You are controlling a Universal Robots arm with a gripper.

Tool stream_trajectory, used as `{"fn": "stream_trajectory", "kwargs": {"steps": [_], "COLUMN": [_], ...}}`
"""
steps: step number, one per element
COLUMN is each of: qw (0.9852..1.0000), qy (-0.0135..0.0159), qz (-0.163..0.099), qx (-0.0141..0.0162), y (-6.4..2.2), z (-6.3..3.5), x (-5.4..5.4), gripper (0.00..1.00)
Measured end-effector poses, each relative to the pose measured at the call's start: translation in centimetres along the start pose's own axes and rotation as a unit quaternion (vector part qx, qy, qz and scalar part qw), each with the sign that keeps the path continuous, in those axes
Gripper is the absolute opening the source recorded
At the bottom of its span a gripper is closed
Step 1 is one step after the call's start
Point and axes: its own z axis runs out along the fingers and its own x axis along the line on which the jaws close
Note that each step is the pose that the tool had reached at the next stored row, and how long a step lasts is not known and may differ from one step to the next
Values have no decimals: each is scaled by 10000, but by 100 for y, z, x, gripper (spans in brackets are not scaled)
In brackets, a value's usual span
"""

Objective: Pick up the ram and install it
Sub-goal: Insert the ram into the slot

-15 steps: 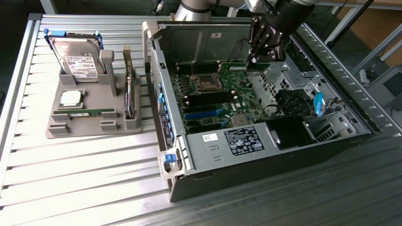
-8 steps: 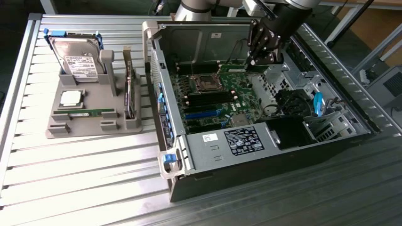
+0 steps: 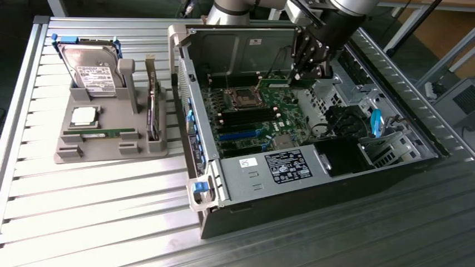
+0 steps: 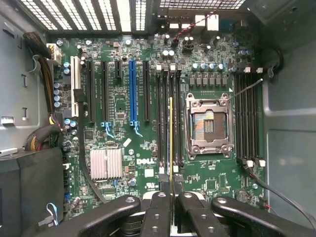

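Presently, the gripper is clamped on the ram, held edge-on (seated or not, cannot tell) over the memory slots beside the empty CPU socket inside the open case.

The ram is seen from its edge, so it appears as one thin, long yellow-green strip; label and chips are not visible. It is held near its middle btw. the two fingers of the hand, which are closed on it. It is inside the PC case, over the mobo, parallel w/ the black memory slots just beside the CPU socket. Whether it is seated in a slot, I cannot tell.
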Motion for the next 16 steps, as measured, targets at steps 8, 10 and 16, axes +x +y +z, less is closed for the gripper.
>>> {"fn": "stream_trajectory", "kwargs": {"steps": [8,10,16], "qw": [10000,10000,10000], "qy": [0,0,1], "qz": [0,0,0], "qx": [0,0,0], "y": [-8,-8,-13], "z": [102,113,167], "x": [9,10,15], "gripper": [11,11,11]}}
